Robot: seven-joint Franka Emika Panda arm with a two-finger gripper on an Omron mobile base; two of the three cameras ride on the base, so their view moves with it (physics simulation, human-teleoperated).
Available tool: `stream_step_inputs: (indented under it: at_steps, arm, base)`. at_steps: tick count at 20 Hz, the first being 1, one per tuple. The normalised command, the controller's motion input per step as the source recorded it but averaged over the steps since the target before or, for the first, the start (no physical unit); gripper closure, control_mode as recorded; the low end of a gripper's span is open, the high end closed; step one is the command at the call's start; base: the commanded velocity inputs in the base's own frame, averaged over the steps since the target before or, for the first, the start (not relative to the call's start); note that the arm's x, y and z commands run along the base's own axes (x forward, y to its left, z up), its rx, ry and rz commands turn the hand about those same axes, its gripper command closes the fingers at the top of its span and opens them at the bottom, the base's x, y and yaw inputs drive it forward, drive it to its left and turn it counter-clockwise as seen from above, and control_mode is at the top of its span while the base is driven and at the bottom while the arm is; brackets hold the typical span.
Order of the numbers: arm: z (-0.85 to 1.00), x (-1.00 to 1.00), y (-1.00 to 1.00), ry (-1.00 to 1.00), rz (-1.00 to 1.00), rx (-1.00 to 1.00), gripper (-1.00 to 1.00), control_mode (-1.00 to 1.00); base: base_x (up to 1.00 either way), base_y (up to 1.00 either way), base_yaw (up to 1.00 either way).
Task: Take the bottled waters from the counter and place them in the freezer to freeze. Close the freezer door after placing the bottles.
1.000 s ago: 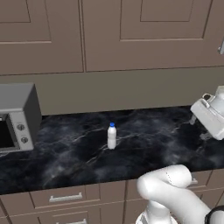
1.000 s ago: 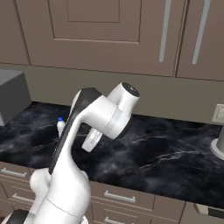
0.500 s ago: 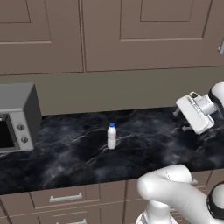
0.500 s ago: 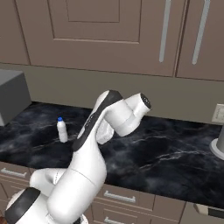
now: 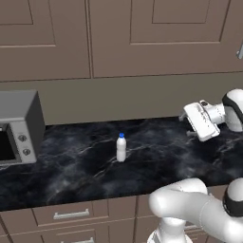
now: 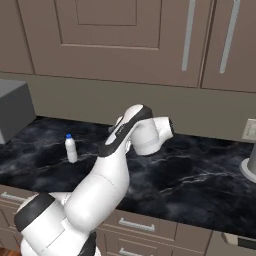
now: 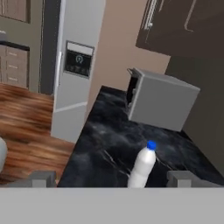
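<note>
Bottle: one bottled water (image 5: 121, 148) stands upright on the counter (image 5: 71, 175), blue cap up, at about 9 o'clock of the gripper in the left base view.
Gripper: the gripper (image 5: 186, 124) hangs above the counter, well apart from the bottle, fingers spread wide and empty.
Microwave: grey microwave (image 5: 18, 127) at the counter's 9 o'clock end.
Freezer door: grey, with dispenser recess (image 7: 78, 59), beyond the counter in the hand view.

Arm's swung since 1 s ago: gripper (image 5: 186, 124) moved from far 3 o'clock edge of left base view in toward centre, over the counter (image 5: 71, 171), now turned toward 9 o'clock, nearer the water bottle (image 5: 121, 147). In right base view, elbow's shifted rightward, uncovering bottle at 9 o'clock.
</note>
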Motion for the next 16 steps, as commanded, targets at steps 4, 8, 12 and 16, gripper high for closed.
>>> stream_step_inputs:
  at_steps: [4,8,12,16]
  arm:
    - [0.0,0.15,0.21,0.03,-0.12,0.07,-1.0,-1.0]
    - [-0.01,0.49,0.0,0.1,-0.1,0.09,-1.0,-1.0]
    - [-0.41,0.22,0.17,0.1,-0.03,0.08,-1.0,-1.0]
    - [-0.72,-0.13,0.31,0.14,0.0,0.05,-1.0,-1.0]
  base:
    - [0.0,0.0,0.0]
    - [0.0,0.0,0.0]
    - [0.0,0.0,0.0]
    - [0.0,0.0,0.0]
